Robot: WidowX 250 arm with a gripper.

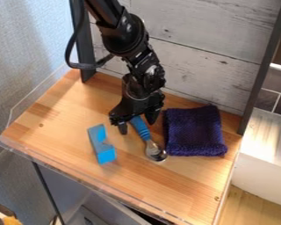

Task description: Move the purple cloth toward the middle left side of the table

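On the wooden surface [60, 118], left of centre, a blue notched block [106, 154] is being observed. Just right of it, the black hand [137, 128] is being held low, fingers parted wide. Between the fingertips, the handle of a blue-handled spoon [141, 129] is being seen, bowl pointing frontward. Farther right, beside the spoon, the purple cloth [194, 132] is being recorded lying flat.

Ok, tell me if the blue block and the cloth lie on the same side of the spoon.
No, the block lies left of the spoon in the view and the cloth right.
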